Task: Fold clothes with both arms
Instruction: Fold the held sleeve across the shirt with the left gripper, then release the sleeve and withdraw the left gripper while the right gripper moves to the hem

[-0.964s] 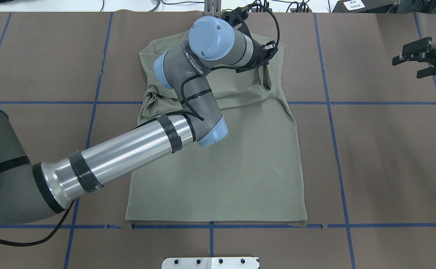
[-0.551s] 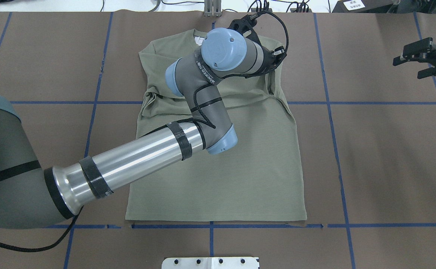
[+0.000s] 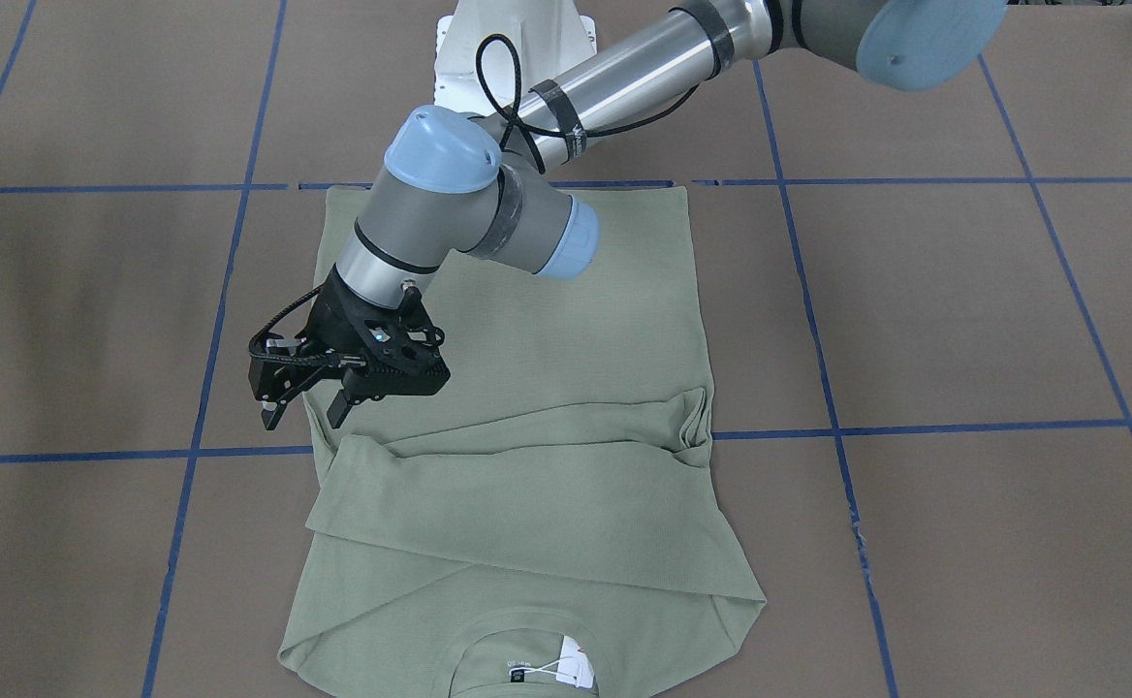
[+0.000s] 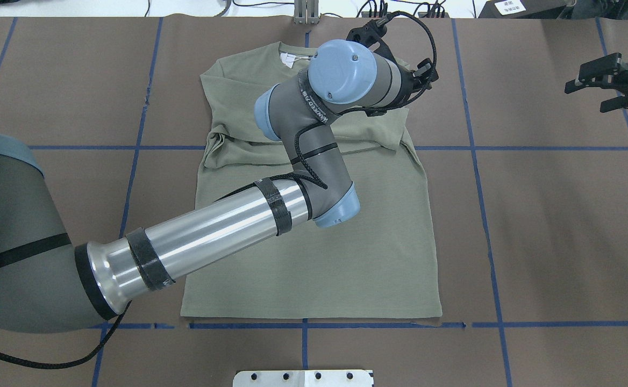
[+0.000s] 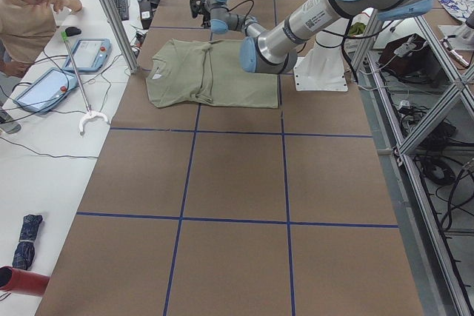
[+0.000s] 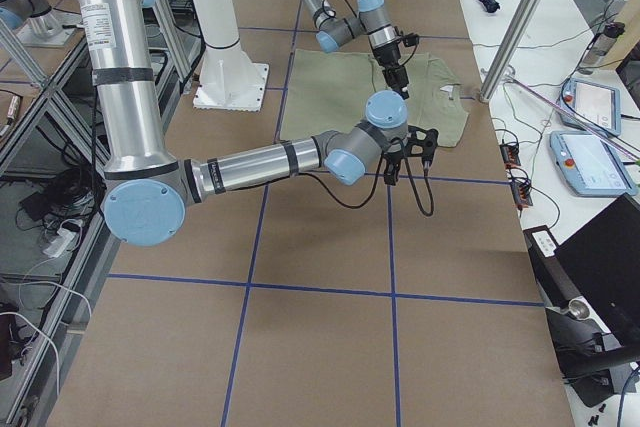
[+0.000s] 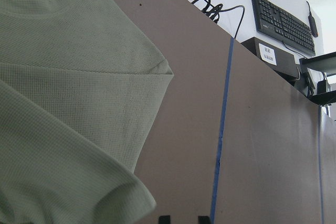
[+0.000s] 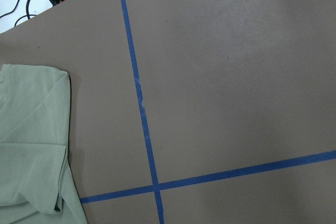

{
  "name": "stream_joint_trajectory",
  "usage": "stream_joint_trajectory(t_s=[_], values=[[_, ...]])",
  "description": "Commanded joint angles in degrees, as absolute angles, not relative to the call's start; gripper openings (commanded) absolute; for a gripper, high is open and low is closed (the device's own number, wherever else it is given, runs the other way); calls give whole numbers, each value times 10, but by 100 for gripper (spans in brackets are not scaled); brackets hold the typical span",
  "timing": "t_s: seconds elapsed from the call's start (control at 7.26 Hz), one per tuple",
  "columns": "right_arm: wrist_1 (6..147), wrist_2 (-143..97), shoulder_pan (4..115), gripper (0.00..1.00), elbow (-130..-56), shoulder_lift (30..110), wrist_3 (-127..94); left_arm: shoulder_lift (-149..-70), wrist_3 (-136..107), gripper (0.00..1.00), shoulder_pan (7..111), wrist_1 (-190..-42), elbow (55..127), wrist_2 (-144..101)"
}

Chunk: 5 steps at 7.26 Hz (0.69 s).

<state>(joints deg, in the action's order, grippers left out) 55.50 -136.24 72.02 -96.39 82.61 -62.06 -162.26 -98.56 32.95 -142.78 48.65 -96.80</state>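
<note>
My L gripper (image 3: 303, 417) hangs open & empty, the sage-green shirt (image 3: 566, 320) well below its tips at the side edge; if I dip sloppily I'd prob snag the folded-over sleeve (image 3: 527, 485) & undo it.

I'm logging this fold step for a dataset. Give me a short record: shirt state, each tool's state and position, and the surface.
shirt: flat on the table, sleeves folded in across the upper body, collar on the side away from the robot
left tool: open, empty, well above the shirt's side edge by the folded sleeve
right tool: open, empty, off to the side, apart from the shirt
table: brown covering, blue tape grid
</note>
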Motion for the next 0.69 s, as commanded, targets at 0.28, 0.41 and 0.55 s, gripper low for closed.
stream_joint_trajectory(t_s=[0.28, 0.41, 0.55], values=[[555, -1247, 613, 100, -1033, 831, -780, -1457, -956, 65, 361, -1397, 705, -1060], [555, -1187, 548, 100, -1063, 839, -852, -1397, -898, 65, 371, -1384, 764, -1070], [559, -1126, 483, 99, -1103, 854, -911, -1344, -849, 65, 381, -1363, 812, -1074]])
